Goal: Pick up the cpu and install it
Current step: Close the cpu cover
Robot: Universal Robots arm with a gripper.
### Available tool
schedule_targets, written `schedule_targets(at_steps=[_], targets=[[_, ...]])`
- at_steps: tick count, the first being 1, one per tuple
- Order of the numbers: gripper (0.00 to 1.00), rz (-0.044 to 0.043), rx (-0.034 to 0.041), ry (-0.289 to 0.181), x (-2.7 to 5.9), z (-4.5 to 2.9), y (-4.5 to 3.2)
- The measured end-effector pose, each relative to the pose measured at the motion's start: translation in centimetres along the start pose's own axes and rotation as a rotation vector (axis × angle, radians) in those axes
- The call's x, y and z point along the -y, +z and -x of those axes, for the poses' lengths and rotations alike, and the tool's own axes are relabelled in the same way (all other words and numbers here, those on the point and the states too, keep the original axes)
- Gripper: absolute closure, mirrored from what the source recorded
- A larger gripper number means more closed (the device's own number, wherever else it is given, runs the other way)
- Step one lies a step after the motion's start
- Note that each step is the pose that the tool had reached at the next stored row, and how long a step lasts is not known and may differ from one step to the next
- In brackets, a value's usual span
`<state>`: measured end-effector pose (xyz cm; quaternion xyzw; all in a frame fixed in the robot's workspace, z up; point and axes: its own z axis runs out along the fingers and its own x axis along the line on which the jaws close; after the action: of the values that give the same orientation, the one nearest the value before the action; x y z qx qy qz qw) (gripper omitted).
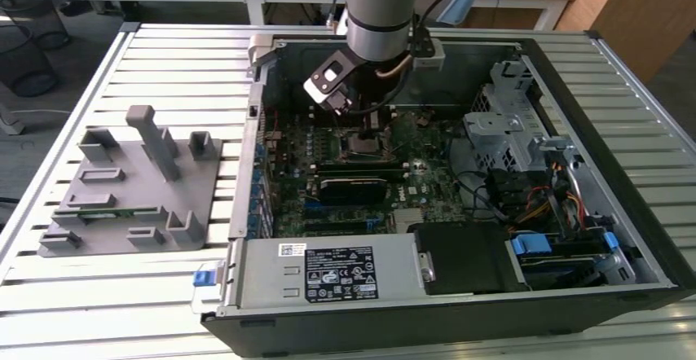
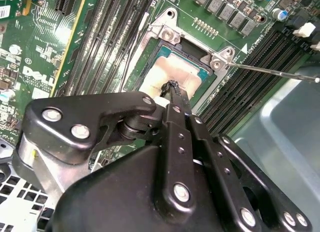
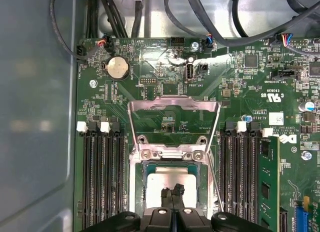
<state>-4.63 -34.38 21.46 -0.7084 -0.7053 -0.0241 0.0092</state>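
- Gripper (image 3: 173,191) tips sit pinched together, holding nothing, right over the chip (image 3: 159,184).
- We see the chip lying in its socket (image 3: 172,154) between the memory slots (image 3: 102,182), toward the exterior view's left of the case (image 1: 435,323); the clamp frame (image 3: 173,103) stands open.
- We judge a push could bend socket pins if the chip sits skewed.
- We cannot tell whether the tips touch it; the gripper's body hides one edge.

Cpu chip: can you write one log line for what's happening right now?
cpu: lying flat in socket | gripper: shut, right over cpu lid | socket cover: lifted open
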Motion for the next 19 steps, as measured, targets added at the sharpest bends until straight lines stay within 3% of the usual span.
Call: schedule_targets(at_steps=[19], targets=[[0.89,0.0000,0.0000,0.000,-0.01,-0.04,-0.87]])
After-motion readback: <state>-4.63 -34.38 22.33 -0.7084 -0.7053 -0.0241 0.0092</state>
